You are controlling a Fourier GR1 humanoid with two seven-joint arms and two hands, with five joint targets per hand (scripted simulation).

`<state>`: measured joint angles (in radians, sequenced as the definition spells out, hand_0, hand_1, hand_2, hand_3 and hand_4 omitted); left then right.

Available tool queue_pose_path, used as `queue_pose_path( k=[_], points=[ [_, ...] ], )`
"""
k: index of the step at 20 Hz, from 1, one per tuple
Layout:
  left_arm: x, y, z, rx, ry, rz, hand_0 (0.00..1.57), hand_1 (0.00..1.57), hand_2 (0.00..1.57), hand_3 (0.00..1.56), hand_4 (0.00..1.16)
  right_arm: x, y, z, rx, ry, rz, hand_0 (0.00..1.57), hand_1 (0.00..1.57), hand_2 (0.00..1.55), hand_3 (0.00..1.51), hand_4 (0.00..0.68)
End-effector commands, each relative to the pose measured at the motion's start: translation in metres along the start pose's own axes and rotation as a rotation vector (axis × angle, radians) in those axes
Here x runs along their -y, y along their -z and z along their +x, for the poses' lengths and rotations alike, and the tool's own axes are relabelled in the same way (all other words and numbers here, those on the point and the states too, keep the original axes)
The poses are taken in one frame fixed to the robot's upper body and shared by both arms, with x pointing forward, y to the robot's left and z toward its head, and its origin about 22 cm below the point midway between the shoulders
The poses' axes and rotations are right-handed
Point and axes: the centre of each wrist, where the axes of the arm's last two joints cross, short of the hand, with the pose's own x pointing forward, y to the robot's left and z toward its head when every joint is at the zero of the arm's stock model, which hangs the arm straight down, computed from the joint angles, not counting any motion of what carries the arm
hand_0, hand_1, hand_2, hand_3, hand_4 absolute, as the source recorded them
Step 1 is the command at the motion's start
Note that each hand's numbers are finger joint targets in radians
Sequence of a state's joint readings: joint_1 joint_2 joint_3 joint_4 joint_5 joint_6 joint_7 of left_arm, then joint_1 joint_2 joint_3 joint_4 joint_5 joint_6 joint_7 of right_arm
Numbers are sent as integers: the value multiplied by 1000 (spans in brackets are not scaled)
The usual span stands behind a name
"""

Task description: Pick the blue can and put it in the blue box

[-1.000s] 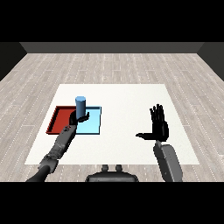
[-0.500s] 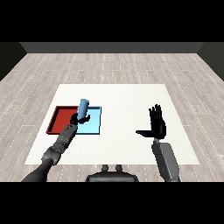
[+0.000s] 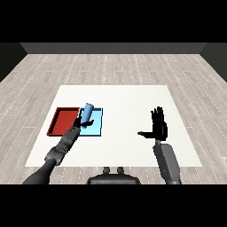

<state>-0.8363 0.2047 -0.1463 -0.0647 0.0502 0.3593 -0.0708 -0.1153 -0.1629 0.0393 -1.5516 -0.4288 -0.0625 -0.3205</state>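
The blue can (image 3: 87, 112) is tilted, its top leaning to the right, over the left part of the light blue tray (image 3: 96, 126). My left hand (image 3: 81, 124) sits at the can's lower end, fingers curled round it. Whether the can's base touches the tray is hidden by the hand. My right hand (image 3: 158, 127) is held up over the table's right half, fingers straight and thumb spread to the left, holding nothing.
A red tray (image 3: 62, 122) lies directly left of the light blue tray, their edges touching. Both sit on the white table (image 3: 124, 102), whose front edge runs beneath my forearms.
The can has tipped from upright to leaning right. My left forearm is in much the same place. The right hand has barely moved.
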Motion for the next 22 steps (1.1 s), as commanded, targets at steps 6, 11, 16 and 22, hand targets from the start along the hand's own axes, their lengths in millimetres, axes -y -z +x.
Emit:
queue_pose_path(
  k=[6, 11, 16, 22],
  points=[
    [15, -6, -17, -121, 124, 5, 0, 0, 0, 0, 0, 2, -7, 10, 12, 18, -1, 0, 0, 0, 0, 0],
    [6, -4, -14, 0, -27, 188, 0, 0, 0, 0, 0, 5, -5, 0, 7, 30, 23, 0, 0, 0, 0, 0],
    [0, -4, 19, 370, -221, 384, 0, 0, 0, 0, 0, 2, -5, 13, 22, 47, 38, 0, 0, 0, 0, 0],
    [15, -23, 25, 782, -390, 199, 0, 0, 0, 0, 0, 2, -10, 15, -19, 18, 40, 0, 0, 0, 0, 0]
  ],
)
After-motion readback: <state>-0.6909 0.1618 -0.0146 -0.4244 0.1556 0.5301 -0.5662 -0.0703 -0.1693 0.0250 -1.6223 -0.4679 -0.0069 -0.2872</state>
